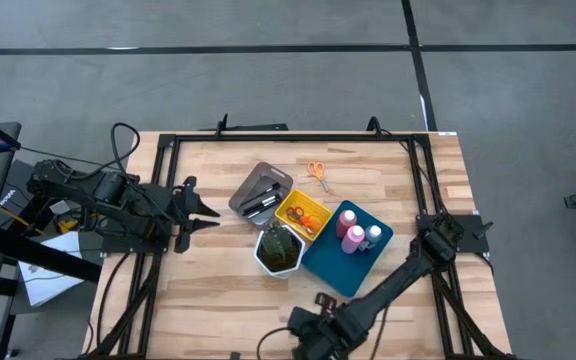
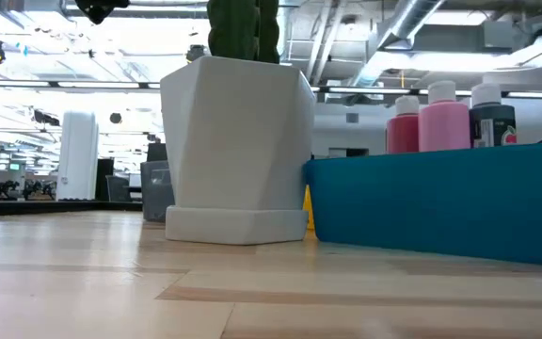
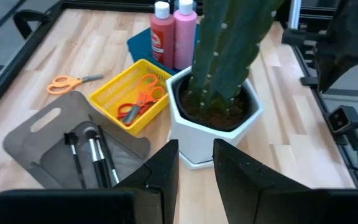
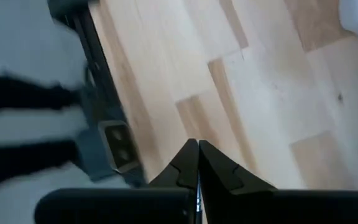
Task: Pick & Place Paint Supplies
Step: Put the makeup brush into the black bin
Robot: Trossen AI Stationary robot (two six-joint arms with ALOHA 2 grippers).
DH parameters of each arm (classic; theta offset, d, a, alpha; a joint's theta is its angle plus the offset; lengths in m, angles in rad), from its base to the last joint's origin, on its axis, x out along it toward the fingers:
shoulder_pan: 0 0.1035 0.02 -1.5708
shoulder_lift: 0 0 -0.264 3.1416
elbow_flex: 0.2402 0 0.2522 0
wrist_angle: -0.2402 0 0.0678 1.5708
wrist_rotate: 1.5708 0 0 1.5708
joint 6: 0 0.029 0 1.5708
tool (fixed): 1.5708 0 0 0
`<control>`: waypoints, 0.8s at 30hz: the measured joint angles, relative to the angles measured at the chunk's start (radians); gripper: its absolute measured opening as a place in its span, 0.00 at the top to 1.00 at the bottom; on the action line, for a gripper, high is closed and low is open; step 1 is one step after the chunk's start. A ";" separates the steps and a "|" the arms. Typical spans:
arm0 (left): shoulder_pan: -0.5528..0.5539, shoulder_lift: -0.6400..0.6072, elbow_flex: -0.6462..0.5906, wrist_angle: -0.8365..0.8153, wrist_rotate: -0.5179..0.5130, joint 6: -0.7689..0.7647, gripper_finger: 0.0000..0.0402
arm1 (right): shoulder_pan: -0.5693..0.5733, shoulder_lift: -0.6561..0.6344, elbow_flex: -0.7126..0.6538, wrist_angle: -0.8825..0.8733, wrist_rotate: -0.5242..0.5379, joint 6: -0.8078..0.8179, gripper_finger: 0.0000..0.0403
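Two pink bottles (image 1: 351, 226) and a small white-capped bottle (image 1: 373, 234) stand in the blue tray (image 1: 340, 268). Dark-tipped brushes (image 3: 93, 152) lie in the grey tray (image 1: 251, 183). Orange- and red-handled scissors (image 3: 138, 99) lie in the yellow tray (image 1: 290, 208). Another pair of orange scissors (image 1: 318, 174) lies flat on the table beyond the trays. My left gripper (image 3: 196, 167) stands open at the table's left, pointing toward the white pot (image 1: 279, 250), with nothing between its fingers. My right gripper (image 4: 198, 163) is shut and hangs over bare wood at the table's near edge.
The white hexagonal pot with a tall cactus (image 3: 229, 43) stands between the trays and the near edge. A dark frame (image 1: 268, 136) runs around the tabletop. Bare wood lies at the near left (image 1: 208, 300) and at the far right (image 1: 408, 180).
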 joint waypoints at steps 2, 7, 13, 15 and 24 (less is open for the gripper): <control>0.000 0.000 0.000 0.000 0.008 0.000 0.77 | 0.018 0.000 0.019 -0.004 0.055 0.118 1.00; 0.000 0.000 0.000 0.001 0.022 0.000 0.77 | 0.075 -0.001 0.035 -0.002 0.230 0.445 1.00; 0.000 0.000 0.000 0.015 0.022 0.000 0.77 | 0.152 -0.001 0.035 0.000 0.469 0.771 1.00; 0.000 0.000 0.000 0.028 0.022 0.000 0.77 | 0.171 -0.001 0.037 0.000 0.566 0.848 1.00; 0.000 0.000 0.000 0.096 0.021 0.002 0.77 | 0.145 -0.001 0.289 -0.214 0.795 0.745 1.00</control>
